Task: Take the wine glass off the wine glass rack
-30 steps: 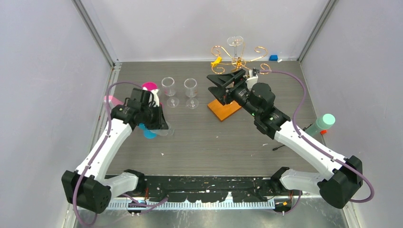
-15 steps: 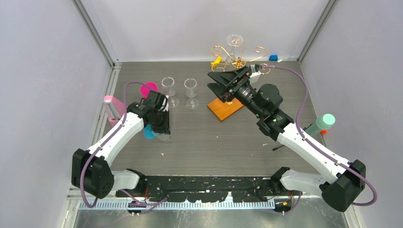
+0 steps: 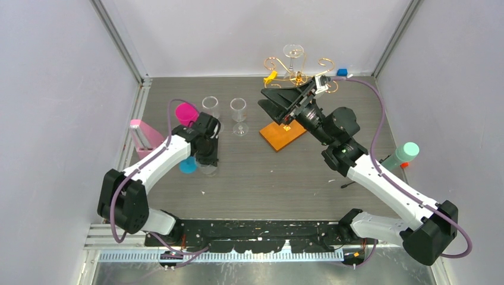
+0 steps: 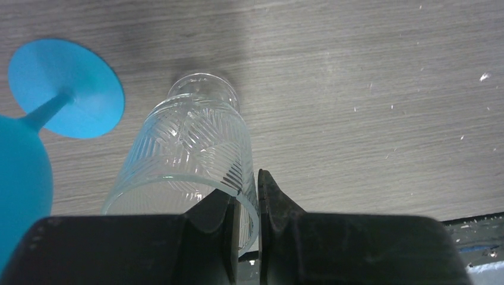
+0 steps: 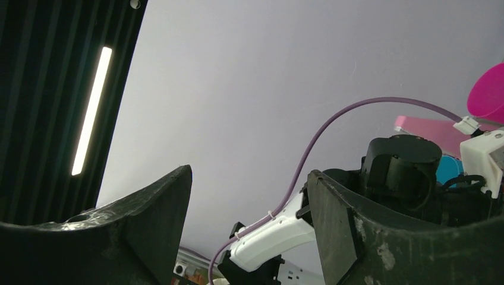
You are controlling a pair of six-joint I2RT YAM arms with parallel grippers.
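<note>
**A:** Where is the clear wine glass [image 3: 293, 52]?

**B:** It is at the top of the gold wire wine glass rack [image 3: 297, 76], which has curled arms and a flat orange base. That is just beyond the right hand [image 3: 262, 97], which is raised over the orange base.

**A:** And that hand?

**B:** Its jaws gape wide, with nothing between them.

**A:** The left hand [image 4: 246, 189]?

**B:** It is pinched on the rim of a clear herringbone-cut glass [image 4: 187, 148], one finger inside and one outside. A blue goblet [image 4: 65, 89] stands just to its left on the grey wood-grain desk [image 4: 356, 89].
</note>
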